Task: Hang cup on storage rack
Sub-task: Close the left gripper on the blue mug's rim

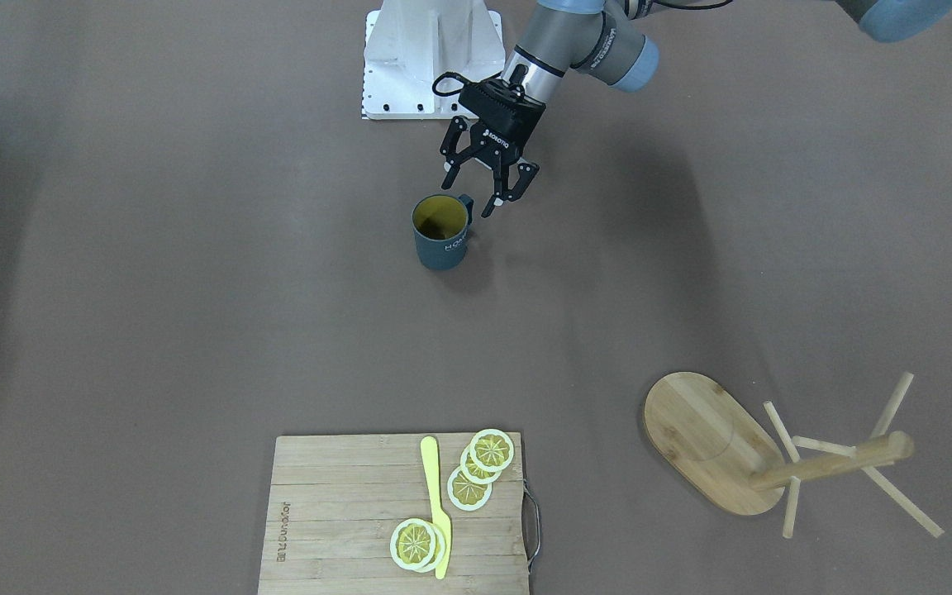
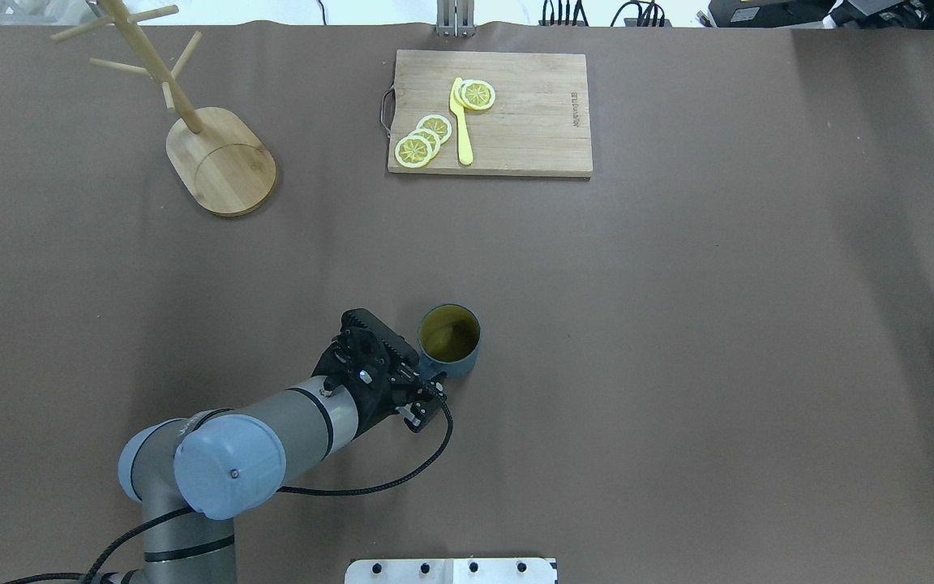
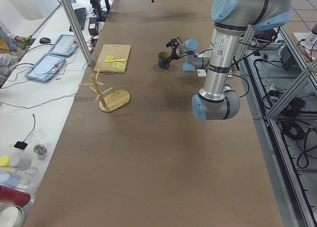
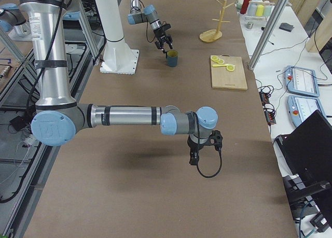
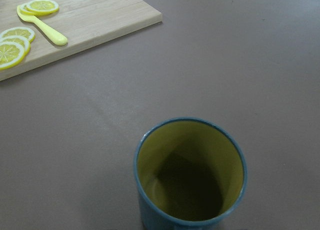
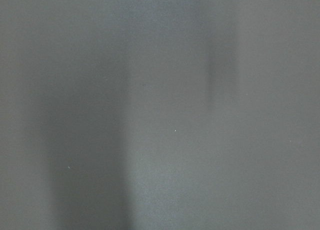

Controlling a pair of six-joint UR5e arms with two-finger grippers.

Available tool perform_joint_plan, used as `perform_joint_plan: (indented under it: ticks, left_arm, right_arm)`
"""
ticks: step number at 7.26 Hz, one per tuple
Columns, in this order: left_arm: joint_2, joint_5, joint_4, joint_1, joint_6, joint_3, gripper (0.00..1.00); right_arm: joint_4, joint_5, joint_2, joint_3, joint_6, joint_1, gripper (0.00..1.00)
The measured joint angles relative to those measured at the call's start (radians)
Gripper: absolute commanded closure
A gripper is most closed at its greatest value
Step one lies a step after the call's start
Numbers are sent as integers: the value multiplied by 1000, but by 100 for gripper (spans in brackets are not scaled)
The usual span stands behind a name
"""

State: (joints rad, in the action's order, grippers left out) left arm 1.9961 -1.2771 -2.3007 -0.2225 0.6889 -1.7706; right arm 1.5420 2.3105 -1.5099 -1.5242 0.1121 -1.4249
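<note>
Left hand (image 1: 480,197) is up by the cup (image 1: 441,233), fingers spread wide and nothing between them. The front-facing camera has its tips just above and beside the loop handle, on the side toward the robot's base; whether one touches it, I can't tell. From overhead that handle is hidden behind the hand's black body, and you only get the yellow inside of the cup. The left wrist camera looks down at a slant into the upright cup and shows no fingers. The cup stands on the brown tabletop (image 1: 195,330), well apart from the storage rack (image 1: 711,442) at the far left. The cutting board (image 1: 344,512) carries lemon slices (image 1: 492,450) and a yellow knife (image 1: 436,504). Right hand (image 4: 195,156) appears only from the side, pointing down over the tabletop, spread open.
</note>
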Motion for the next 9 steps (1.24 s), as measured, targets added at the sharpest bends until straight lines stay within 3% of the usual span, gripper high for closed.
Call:
perform_joint_plan:
  ticks: [4, 6, 8, 9]
  left_arm:
    - [0, -6, 1, 0, 0, 12, 46]
    - [0, -7, 2, 0, 0, 12, 60]
    - [0, -7, 3, 0, 0, 10, 94]
    - [0, -8, 3, 1, 0, 9, 100]
  right_arm:
    - [0, 16, 0, 4, 1, -1, 0]
    - [2, 21, 0, 4, 1, -2, 0]
    - [3, 23, 0, 4, 1, -2, 0]
    - [3, 23, 1, 4, 2, -2, 0]
